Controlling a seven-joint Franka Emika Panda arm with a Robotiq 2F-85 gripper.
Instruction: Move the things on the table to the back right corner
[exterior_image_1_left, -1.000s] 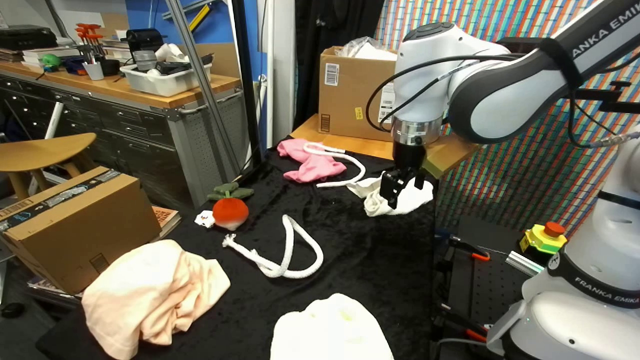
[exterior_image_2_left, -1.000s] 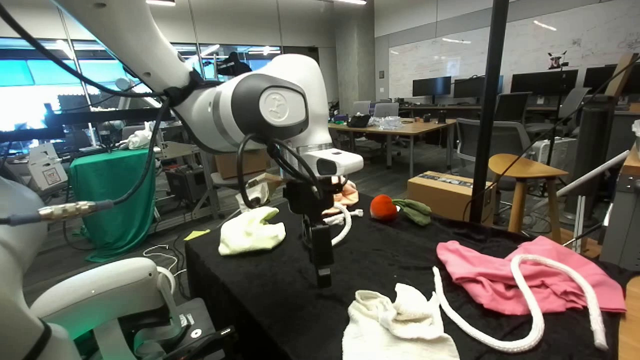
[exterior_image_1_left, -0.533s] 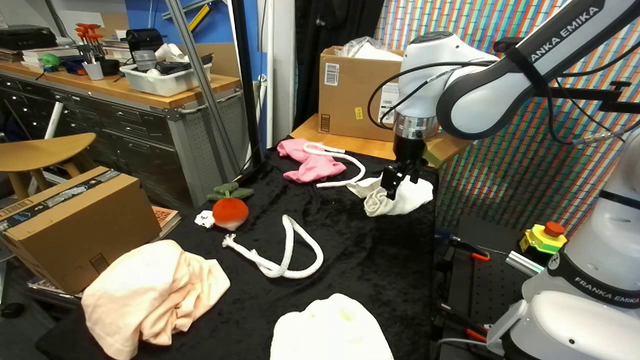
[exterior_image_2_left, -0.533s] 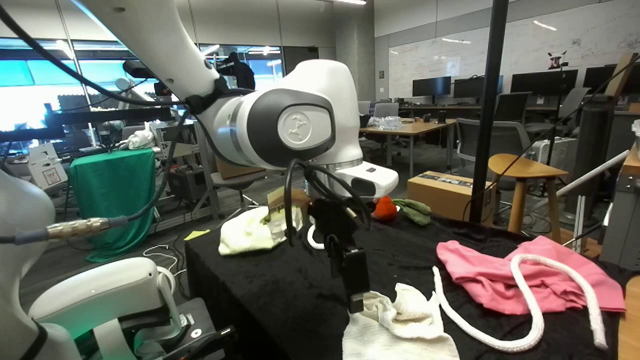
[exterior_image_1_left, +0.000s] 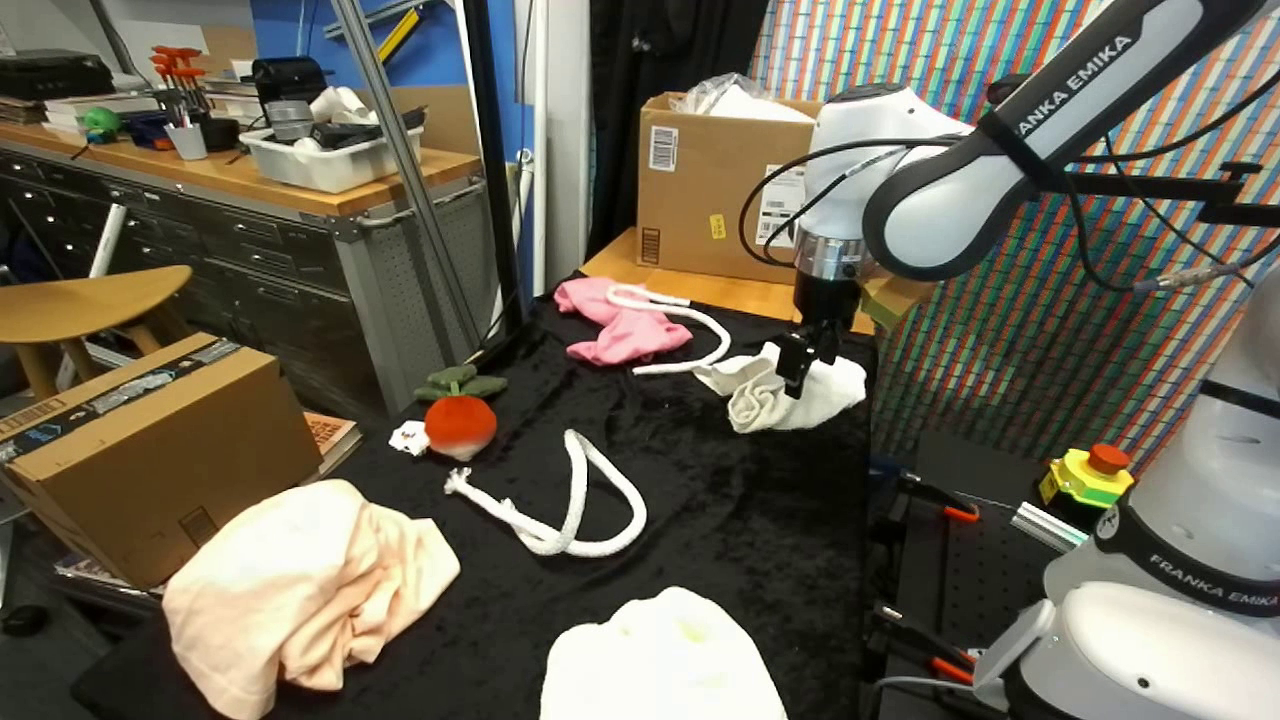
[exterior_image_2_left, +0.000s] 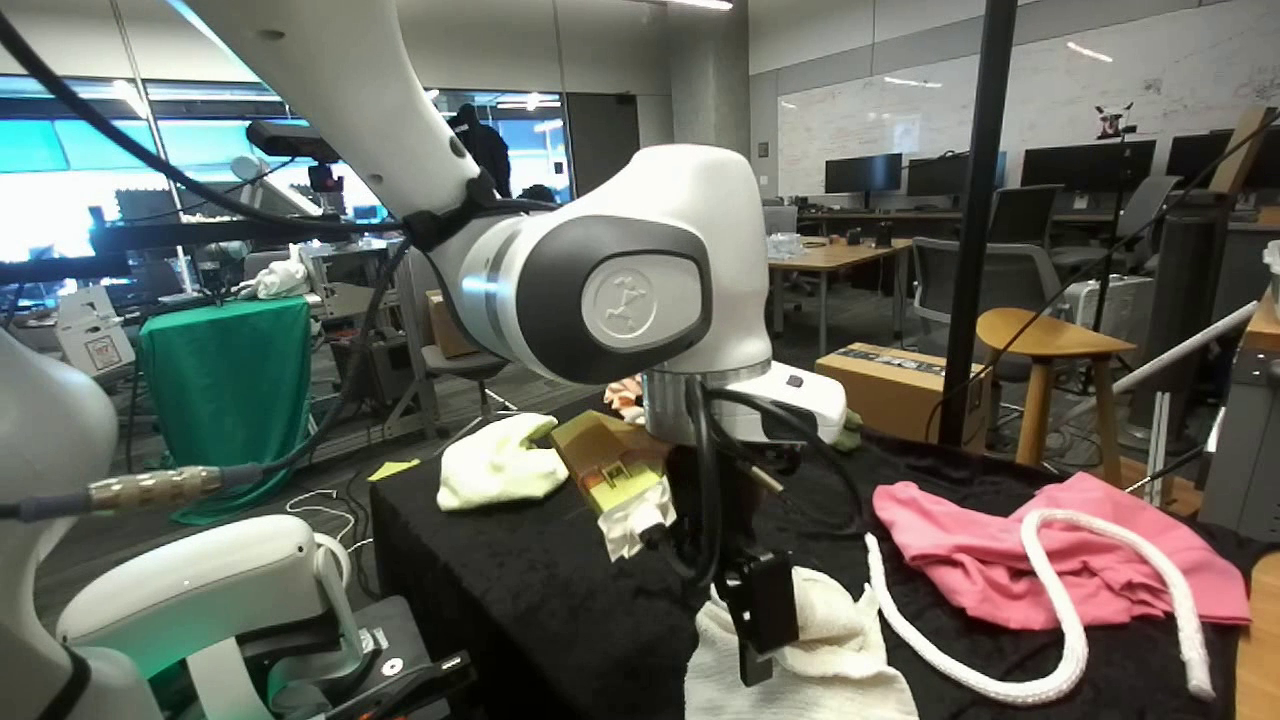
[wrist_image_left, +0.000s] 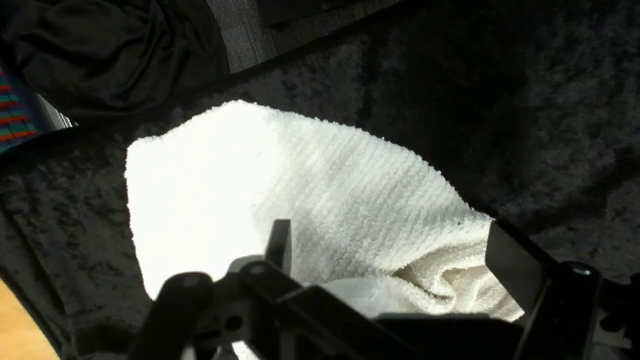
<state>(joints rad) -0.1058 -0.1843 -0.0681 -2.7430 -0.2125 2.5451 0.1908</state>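
White cloth (wrist_image_left: 340, 200) lies by the rope (exterior_image_2_left: 1062, 600) on the table (exterior_image_1_left: 700, 500); the arm (exterior_image_2_left: 620, 300) reaches down above it, gripper (wrist_image_left: 397, 250) spread wide, further over it than half a second ago.

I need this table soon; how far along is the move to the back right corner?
Probably done: the pink cloth and a white rope, together by what seems that corner. In hand: nothing gripped; the open fingers are over a white cloth. Left, it seems: that cloth, the peach cloth, other white cloth, other rope and red round object, lying elsewhere.
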